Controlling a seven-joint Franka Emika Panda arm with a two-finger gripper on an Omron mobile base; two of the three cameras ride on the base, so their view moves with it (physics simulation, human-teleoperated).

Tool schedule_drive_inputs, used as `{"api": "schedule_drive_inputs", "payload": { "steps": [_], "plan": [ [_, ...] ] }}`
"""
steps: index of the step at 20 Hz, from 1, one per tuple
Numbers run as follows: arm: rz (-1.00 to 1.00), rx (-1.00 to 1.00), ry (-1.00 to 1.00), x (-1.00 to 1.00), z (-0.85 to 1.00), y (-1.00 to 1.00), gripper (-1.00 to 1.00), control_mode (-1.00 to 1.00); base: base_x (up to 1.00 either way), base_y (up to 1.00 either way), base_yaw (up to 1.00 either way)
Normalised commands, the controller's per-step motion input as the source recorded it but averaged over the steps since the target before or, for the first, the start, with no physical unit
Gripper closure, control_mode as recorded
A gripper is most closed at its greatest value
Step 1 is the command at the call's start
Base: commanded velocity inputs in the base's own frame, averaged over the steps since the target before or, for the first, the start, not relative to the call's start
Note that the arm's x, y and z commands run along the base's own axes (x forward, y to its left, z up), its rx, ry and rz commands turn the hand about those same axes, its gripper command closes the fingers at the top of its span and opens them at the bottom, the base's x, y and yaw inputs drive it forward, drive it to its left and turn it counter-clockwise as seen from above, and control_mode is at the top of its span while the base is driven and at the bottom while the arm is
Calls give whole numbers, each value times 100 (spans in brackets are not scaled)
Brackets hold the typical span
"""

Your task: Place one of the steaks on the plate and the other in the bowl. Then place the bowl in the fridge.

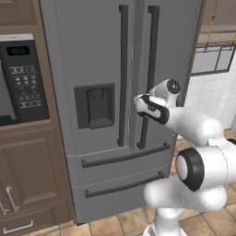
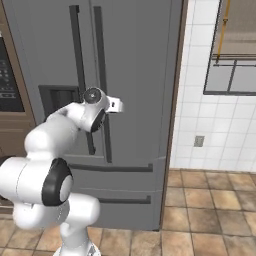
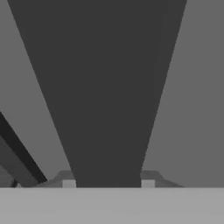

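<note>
Now, in the left base view the claw (image 1: 146, 102) is at the right door handle (image 1: 148, 76) of the fridge (image 1: 92, 69), with the dispenser recess (image 1: 95, 106) on the claw's left side. In the right base view the claw (image 2: 111, 105) is beside the same handle (image 2: 102, 65), close to the door (the contact itself is hidden). In the hand view a dark bar (image 3: 103, 87) stands between both fingertips (image 3: 68, 183), so the claw is clenched around the handle.

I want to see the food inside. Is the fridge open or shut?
Slightly open. The right upper door of the fridge stands slightly out from the left one, no inside showing. The gripper is clamped around the right door handle.
</note>
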Motion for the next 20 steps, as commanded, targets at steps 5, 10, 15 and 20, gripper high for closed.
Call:
{"api": "schedule_drive_inputs", "payload": {
  "steps": [5,10,15,20],
  "plan": [
    [6,23,0,-70,56,-68,100,-100,0,0,0],
    [4,22,0,-84,35,-74,100,-100,0,0,0],
    [3,14,0,-56,5,-64,100,-100,0,0,0],
    [0,3,0,-13,0,-36,100,-100,0,0,0]
  ]
}}
